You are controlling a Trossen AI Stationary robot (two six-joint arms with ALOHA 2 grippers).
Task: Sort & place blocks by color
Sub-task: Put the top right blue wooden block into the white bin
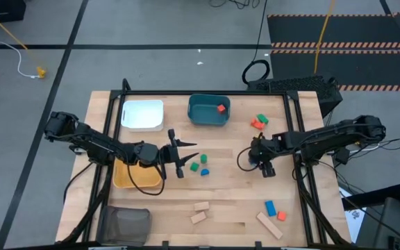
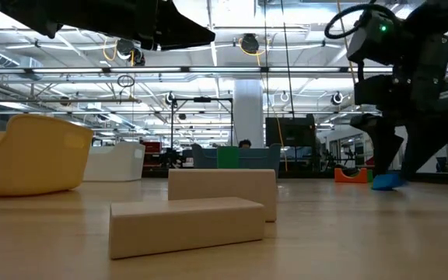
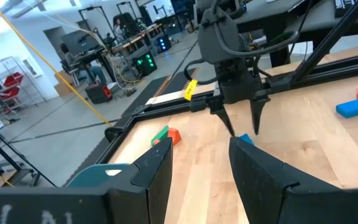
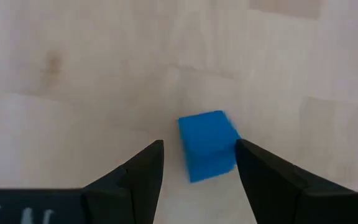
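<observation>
The wooden table (image 1: 228, 201) holds a white tray (image 1: 142, 114), a teal tray (image 1: 207, 111), a yellow tray (image 1: 127, 177) and a dark mesh basket (image 1: 123, 225). Small green blocks (image 1: 198, 164), red blocks (image 1: 257, 123), blue blocks (image 1: 270, 207) and tan blocks (image 1: 200, 212) lie on the wood.

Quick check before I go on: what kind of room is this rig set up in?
Probably a large robotics lab or workshop. The low view shows an open hall with ceiling lights in rows behind the wooden table. The left wrist view shows benches with equipment, and the high view shows striped floor mats.
</observation>
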